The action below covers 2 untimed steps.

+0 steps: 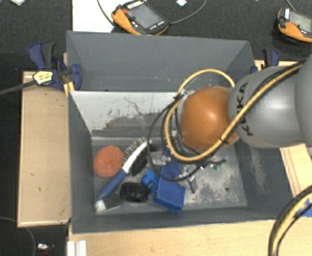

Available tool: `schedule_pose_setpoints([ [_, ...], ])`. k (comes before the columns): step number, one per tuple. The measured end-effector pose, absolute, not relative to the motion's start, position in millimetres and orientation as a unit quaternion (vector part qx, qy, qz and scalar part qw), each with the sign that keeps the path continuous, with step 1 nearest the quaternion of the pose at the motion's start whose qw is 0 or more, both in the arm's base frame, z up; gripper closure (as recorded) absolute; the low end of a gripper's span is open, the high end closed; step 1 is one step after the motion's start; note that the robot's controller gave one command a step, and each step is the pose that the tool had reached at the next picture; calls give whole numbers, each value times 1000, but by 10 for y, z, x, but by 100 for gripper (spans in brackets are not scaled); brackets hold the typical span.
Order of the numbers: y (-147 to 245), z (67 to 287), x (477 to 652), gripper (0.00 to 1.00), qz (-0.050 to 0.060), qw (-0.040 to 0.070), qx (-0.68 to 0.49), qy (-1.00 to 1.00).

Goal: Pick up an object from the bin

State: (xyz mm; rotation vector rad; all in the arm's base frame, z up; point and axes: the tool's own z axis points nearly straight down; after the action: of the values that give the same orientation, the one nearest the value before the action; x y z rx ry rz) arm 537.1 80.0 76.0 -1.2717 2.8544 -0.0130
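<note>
The arm (273, 111) reaches into the grey metal bin (81, 159). Its gripper (186, 172) sits low under the orange wrist cover (204, 119); whether it is wide or narrow cannot be told. A blue plastic block (169, 193) lies just beside it, view-left, and farther that way are a blue-handled brush (116, 180), an orange disc (109, 160) and a black ring (134, 192).

Even, moderate light, soft shadows

Orange domed wrist cover (206, 119) plus looped cables (169, 122) hide most of the gripper (192, 176) and the floor of the grey metal bin (145, 63) beneath, blue blocky plastic piece (170, 192) partly tucked under them, small dark bits (218, 164) unidentifiable, grey arm (278, 105) cropped at right edge.
</note>
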Motion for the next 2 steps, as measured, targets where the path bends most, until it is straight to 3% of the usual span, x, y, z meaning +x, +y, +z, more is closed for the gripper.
schedule_pose_setpoints([
  [1,1885,804,5212,100,-15,24,-542,840],
  [2,1873,805,5216,100,-15,24,-540,841],
])
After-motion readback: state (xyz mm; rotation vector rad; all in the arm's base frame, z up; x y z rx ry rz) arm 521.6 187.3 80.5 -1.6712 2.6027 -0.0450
